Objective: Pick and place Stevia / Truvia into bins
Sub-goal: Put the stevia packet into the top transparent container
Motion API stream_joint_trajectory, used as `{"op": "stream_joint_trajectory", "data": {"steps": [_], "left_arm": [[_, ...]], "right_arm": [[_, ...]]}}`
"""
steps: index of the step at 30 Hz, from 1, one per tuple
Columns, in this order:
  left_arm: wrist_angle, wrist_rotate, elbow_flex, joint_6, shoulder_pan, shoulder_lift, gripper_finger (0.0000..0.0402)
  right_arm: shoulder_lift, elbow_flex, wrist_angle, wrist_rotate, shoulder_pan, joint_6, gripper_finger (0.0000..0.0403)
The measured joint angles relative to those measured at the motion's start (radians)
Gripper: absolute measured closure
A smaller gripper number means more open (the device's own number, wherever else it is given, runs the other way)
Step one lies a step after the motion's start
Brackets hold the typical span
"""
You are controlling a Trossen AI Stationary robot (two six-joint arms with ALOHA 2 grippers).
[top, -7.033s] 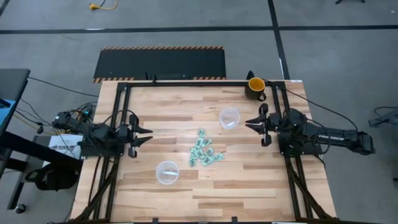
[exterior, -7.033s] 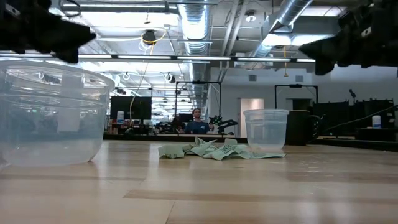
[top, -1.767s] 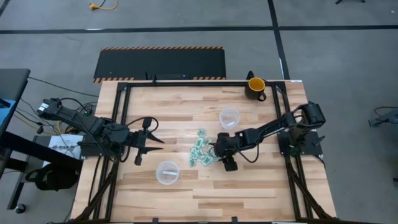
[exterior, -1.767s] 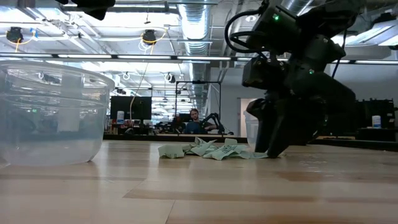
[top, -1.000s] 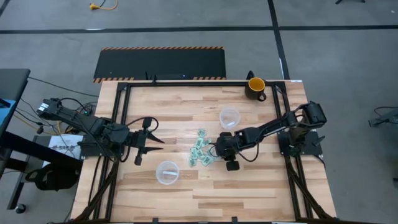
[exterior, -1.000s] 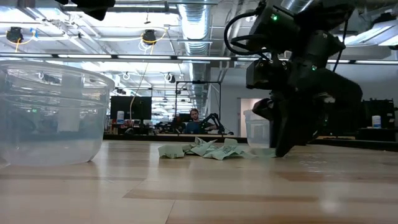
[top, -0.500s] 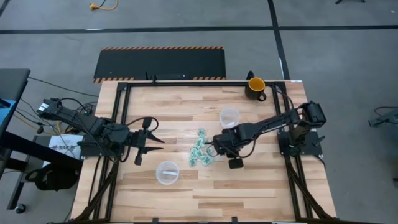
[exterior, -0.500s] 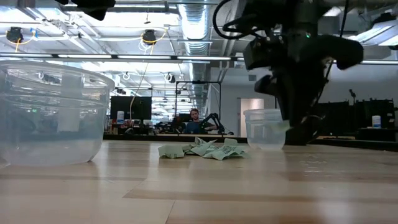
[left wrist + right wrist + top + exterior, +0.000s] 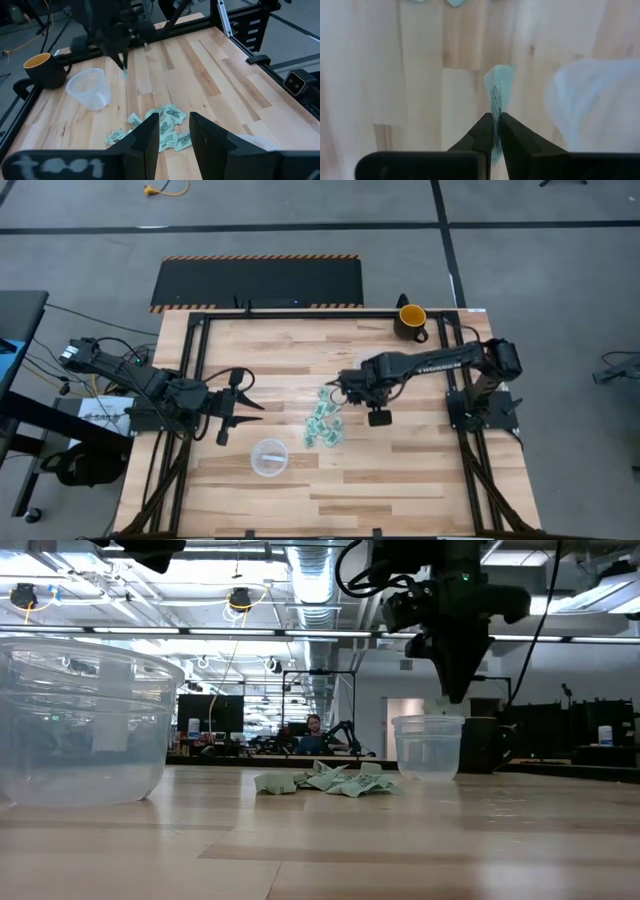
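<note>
A pile of light green and white sachets [image 9: 325, 423] [image 9: 325, 780] [image 9: 160, 127] lies flat at the table's middle. My right gripper [image 9: 347, 387] [image 9: 455, 690] [image 9: 493, 117] hangs above the table beside the far clear cup [image 9: 428, 747] [image 9: 90, 89] [image 9: 592, 100], shut on one sachet [image 9: 497, 85]. In the high view its arm hides that cup. The near clear cup [image 9: 268, 457] [image 9: 80, 725] stands upright on its base. My left gripper [image 9: 250, 393] [image 9: 172, 117] waits open at the left, above the table, pointing toward the pile. My right gripper pinches a single sachet between its two fingertips [image 9: 485, 127], at one end [image 9: 494, 111]. The fingers come from above, pointing down. The sachet hangs below them, lifted clear of the table and turned edge-on, next to the far cup's rim.
A dark mug with yellow inside [image 9: 411, 320] [image 9: 42, 70] stands at the far right corner, beyond the far cup. A black metal frame [image 9: 300, 313] runs along the table's far edge and sides. Bare wood shows near the table's near edge [image 9: 400, 480].
My right gripper, shut on one sachet, has risen from the table at the pile's right side and moved toward the far edge, up beside the far cup. The sachet is now lifted clear. The rest of the pile has stayed where it was.
</note>
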Motion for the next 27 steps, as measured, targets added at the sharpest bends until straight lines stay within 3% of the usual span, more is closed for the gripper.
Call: {"op": "stream_joint_trajectory", "data": {"steps": [11, 21, 27], "left_arm": [[-0.003, -0.001, 0.0, -0.046, 0.0, 0.0, 0.0303], [-0.003, -0.001, 0.0, -0.072, 0.0, 0.0, 0.0303], [-0.003, -0.002, 0.0, -0.092, 0.0, 0.0, 0.0303]], "right_arm": [[-0.002, 0.11, -0.095, 0.0, -0.158, -0.115, 0.038], [-0.002, 0.118, -0.097, 0.0, -0.305, -0.168, 0.0386], [-0.002, 0.118, -0.106, 0.0, -0.332, -0.169, 0.0377]]}}
